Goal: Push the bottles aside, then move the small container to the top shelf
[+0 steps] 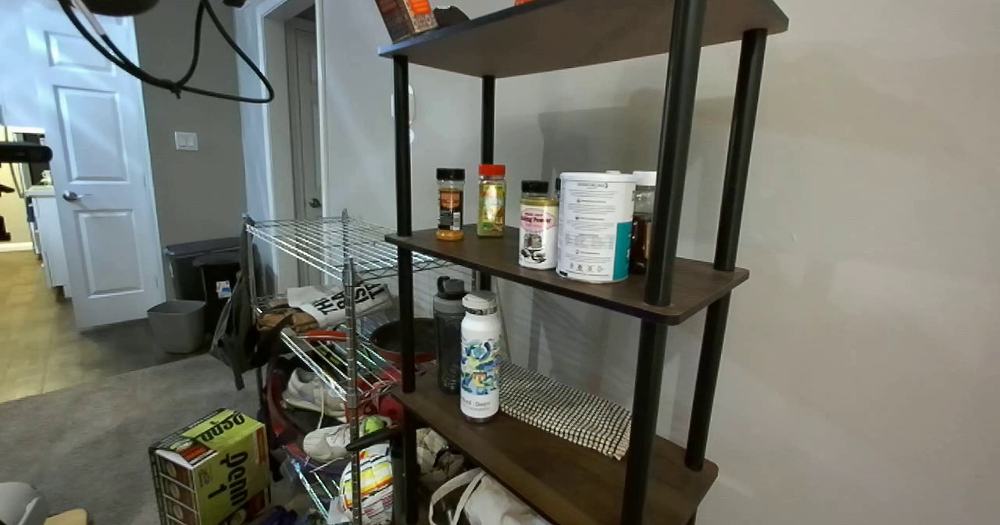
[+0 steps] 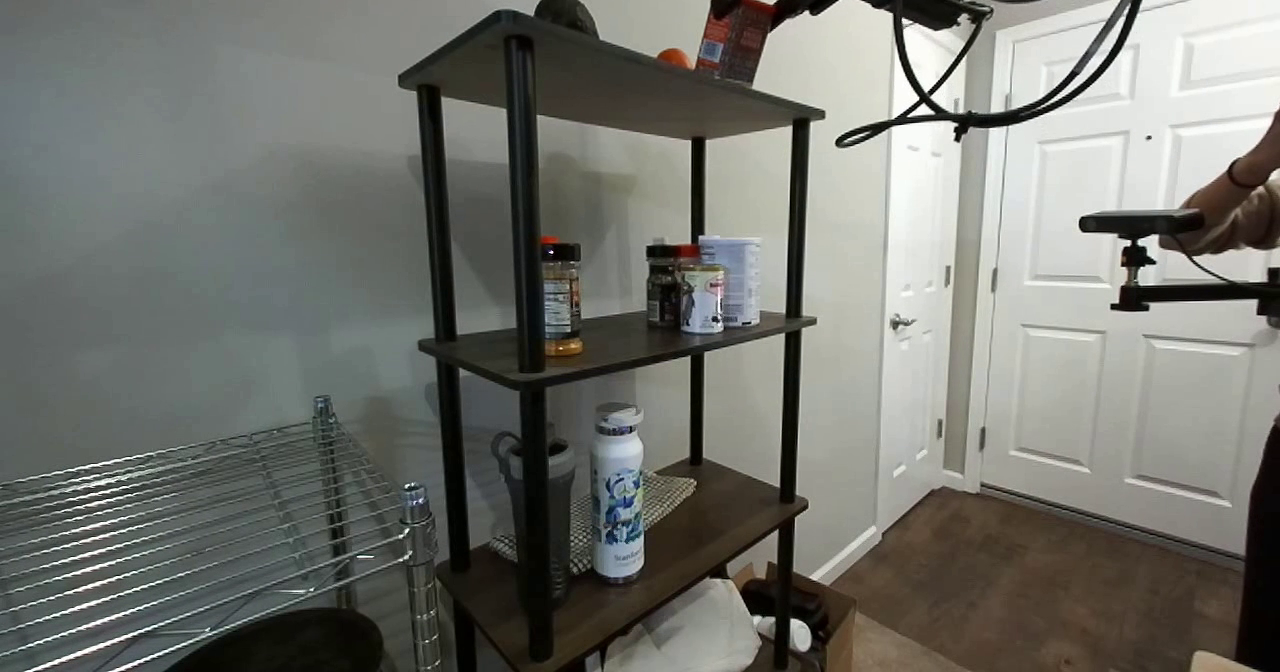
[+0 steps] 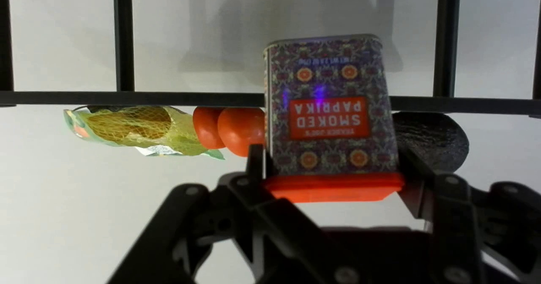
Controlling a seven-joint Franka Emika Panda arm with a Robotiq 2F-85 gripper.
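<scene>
The small container shows as a patterned paprika tin with an orange-red lid (image 3: 331,106), (image 1: 402,5), (image 2: 735,42). My gripper (image 3: 331,159), also in an exterior view (image 2: 752,0), is shut on the tin's sides near the lid. The tin is tilted at the front edge of the top shelf (image 2: 620,82), (image 1: 547,33); I cannot tell whether it touches the board. A dark-capped amber-brown bottle (image 1: 450,208), (image 2: 562,302) stands at one end of the middle board. A darker dark-capped bottle (image 2: 662,290) stands further along, mostly hidden in an exterior view.
On the top shelf are orange-red round fruits (image 3: 241,129), a netted bag (image 3: 135,125) and a dark avocado (image 3: 431,140), close on either side of the tin. A red-capped bottle (image 1: 491,201), baking powder (image 1: 538,228) and white canister (image 1: 598,228) stand on the middle board.
</scene>
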